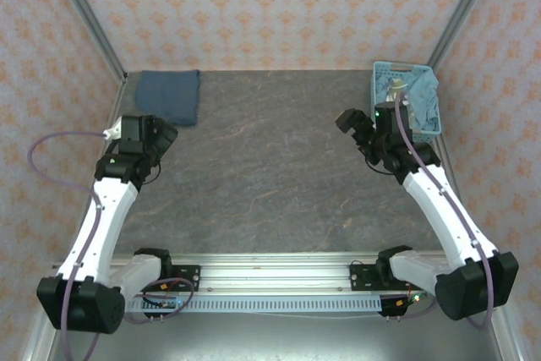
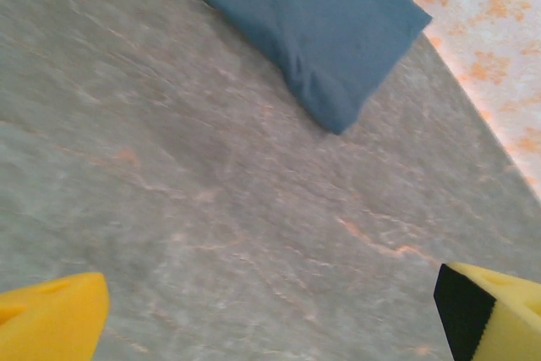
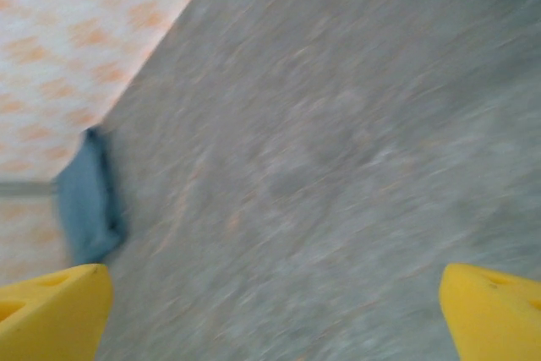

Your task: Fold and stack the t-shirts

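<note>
From above, the table (image 1: 270, 183) has a folded slate-blue t-shirt (image 1: 169, 95) in its far left corner, at about 10 o'clock. The left pincer (image 1: 161, 134) hovers near it, and the shirt lies at 12 o'clock from that pincer, not touching it. In the far right corner, at about 2 o'clock, stands a light-blue basket (image 1: 385, 69) with a teal t-shirt (image 1: 425, 106) heaped inside. The right pincer (image 1: 348, 119) hangs just beside the basket, which is at about 2 o'clock from it.

In the left wrist camera, the two yellow fingertips (image 2: 51, 319) sit in the bottom corners, so this pincer is wide apart and holds nothing. The slate-blue t-shirt lies flat on the table at 12 to 1 o'clock, well apart from the fingers.

In the right wrist camera, the picture is blurred. This pincer's fingers are also spread wide and hold nothing. The slate-blue t-shirt appears far off at 9 o'clock, against the patterned wall (image 3: 76, 31).
</note>
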Available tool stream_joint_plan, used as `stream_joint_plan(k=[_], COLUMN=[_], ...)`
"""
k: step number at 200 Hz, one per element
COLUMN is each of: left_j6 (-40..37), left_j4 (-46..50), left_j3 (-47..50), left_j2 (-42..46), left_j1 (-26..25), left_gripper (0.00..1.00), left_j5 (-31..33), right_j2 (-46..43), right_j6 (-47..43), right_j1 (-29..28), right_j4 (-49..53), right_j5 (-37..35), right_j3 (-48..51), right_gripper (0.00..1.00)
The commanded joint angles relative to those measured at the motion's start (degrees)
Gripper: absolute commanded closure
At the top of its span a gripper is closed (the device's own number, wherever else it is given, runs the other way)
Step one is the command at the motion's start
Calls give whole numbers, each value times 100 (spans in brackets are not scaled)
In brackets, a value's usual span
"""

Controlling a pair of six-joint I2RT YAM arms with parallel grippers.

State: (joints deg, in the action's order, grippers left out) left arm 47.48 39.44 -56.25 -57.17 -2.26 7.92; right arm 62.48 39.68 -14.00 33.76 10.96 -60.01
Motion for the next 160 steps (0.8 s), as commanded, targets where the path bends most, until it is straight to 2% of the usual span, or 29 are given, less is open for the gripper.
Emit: stream_joint_plan(k=[1,14,27,38,51,83,122,160], left_j6=[-1372,-2815,-3256,-3588,-3510,-3870,-3586,-4015], left_j4=[-136,-1359,-2359,-3218,-3709,-4880,-6252,-6644], left_j3=[633,1464,2222,2797,3108,3140,3079,2658], left_j2=[728,1228,1514,1594,1366,-33,-1590,-2280], left_j1=[-562,-677,-679,-679,-675,-650,-72,240], left_gripper=[0,0,0,0,0,0,0,0], left_j5=[2288,2130,2012,1703,1770,1579,1072,587], right_j2=[-373,-668,-990,-1123,-955,-189,820,1489], right_j6=[-1035,-1905,-2316,-2752,-3185,-3655,-3690,-3630], right_j1=[162,275,275,275,284,481,884,1296], right_j4=[348,-697,-1749,-2667,-3261,-4341,-5246,-6461], right_j5=[-2106,-2298,-2905,-3137,-3312,-3228,-2800,-2158], right_j3=[295,1132,1999,2648,3015,3447,3509,3444], right_gripper=[1,1,1,1,1,1,1,1])
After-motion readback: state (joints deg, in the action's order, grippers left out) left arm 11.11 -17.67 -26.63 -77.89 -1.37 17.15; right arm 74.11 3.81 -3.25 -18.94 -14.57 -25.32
